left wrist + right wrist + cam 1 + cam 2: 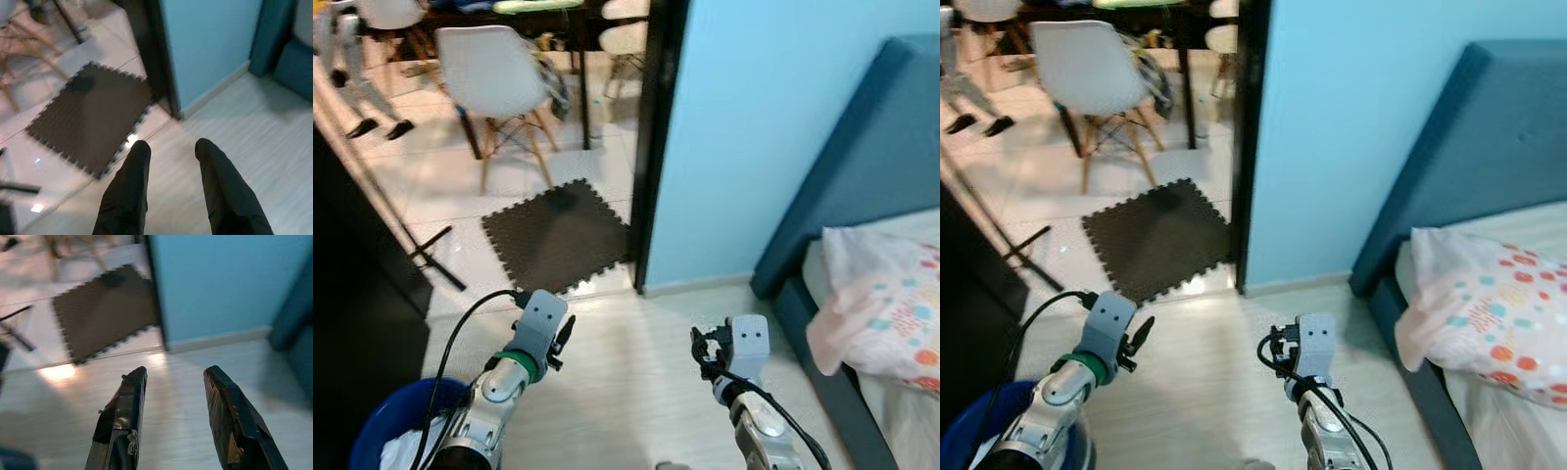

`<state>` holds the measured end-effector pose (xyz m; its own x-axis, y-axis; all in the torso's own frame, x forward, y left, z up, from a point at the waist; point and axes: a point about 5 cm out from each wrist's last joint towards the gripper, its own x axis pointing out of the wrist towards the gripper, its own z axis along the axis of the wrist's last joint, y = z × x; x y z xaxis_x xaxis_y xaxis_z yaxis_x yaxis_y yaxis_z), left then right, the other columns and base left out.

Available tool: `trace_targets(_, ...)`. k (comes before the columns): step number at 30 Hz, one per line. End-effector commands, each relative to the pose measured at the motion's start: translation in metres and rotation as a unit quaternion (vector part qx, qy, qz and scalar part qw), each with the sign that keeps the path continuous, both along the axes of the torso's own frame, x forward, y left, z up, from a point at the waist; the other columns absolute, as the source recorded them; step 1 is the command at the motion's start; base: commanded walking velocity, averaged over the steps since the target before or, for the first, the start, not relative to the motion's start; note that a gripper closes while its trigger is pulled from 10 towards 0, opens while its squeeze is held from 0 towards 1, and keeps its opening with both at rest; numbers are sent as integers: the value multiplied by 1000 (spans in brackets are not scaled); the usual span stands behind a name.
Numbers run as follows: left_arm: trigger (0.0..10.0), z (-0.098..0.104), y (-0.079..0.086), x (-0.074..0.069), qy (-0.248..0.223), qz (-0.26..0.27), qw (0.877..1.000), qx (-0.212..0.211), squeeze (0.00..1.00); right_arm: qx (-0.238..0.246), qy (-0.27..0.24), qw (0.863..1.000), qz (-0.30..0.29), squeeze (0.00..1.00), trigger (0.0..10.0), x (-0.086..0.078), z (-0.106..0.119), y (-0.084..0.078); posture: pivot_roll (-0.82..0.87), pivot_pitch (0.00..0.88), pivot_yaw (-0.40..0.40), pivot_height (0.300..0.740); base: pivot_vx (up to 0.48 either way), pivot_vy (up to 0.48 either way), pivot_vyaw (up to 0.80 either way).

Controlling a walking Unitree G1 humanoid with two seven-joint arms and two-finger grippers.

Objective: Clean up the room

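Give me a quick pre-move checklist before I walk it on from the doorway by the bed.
1. Left gripper empty, fingers apart over bare floor: ok.
2. Right gripper empty, fingers apart: ok.
3. Blue basket at the robot's left side, with white cloth in it; contact with the left arm: cannot tell.
4. Doorway ahead: the dark foam mat lies just past the threshold, with a black stand leg on the tiles beside it: not ok, trip risk.
5. White chair stands beyond the mat, in the way through: not ok.
6. Pillow lies at the bed's edge, overhanging it; stability: cannot tell.
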<state>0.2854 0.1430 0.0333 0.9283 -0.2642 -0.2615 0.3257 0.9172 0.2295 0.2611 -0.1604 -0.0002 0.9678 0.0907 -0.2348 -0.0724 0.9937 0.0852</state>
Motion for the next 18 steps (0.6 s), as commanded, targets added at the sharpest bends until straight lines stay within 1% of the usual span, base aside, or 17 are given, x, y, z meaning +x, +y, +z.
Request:
trace_targets(1,10000,0,-4,-1,2,-10,1000,-3,0,2,6,1000,-8,0,10000,-2,-2,-4,-165,15,62,740,409,-247,-800)
trace_targets(4,10000,0,-4,-1,1,-11,1000,-3,0,1,7,1000,-9,0,10000,-2,-2,-4,-165,15,62,740,409,-245,-800)
trace_targets(9,10000,0,-5,-1,1,-12,1000,-3,0,-2,6,1000,-8,0,10000,-2,-2,-4,-165,15,62,740,412,-241,0)
trace_targets(18,10000,0,-5,-3,2,-16,1000,-2,0,-7,6,1000,-6,0,10000,-2,-2,-4,-162,21,62,740,414,0,0)
